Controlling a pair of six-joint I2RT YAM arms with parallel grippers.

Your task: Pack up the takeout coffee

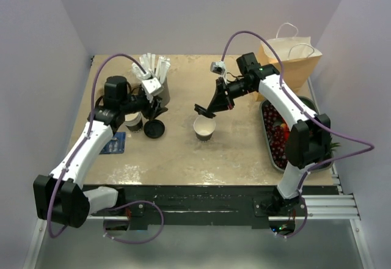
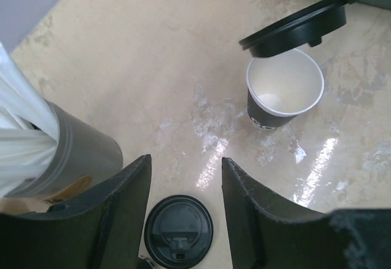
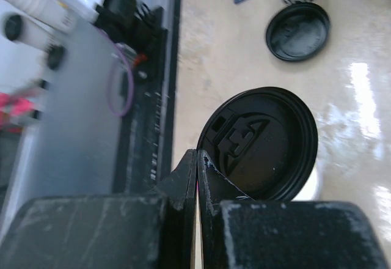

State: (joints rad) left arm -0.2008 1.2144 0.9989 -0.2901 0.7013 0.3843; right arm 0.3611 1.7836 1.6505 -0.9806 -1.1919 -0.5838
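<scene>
**While the right gripper pinches a lid above the cup, the left gripper hangs open**

As the overhead camera shows it, the right arm rises from its base, then folds back toward the middle of the table with its wrist bent down. Its fingers clamp the edge of the black lid, which hangs tilted just over the cup and is not seated on it. The cup stands upright near the table's centre, long axis vertical, open mouth up. The left arm stretches forward along the left side. Its gripper is near a stack of cups, a holder of white packets and a loose lid lying flat. A paper bag stands at the far right.

From the left wrist, the two fingers stand spread with nothing between them, and the loose lid lies on the table below the gap. The cup is well ahead, white inside, with a white mark on its dark wall. The held lid slants over its far rim.

From the right wrist, the jaws meet tight on the lid's rim. The cup is almost wholly hidden behind the lid.
</scene>
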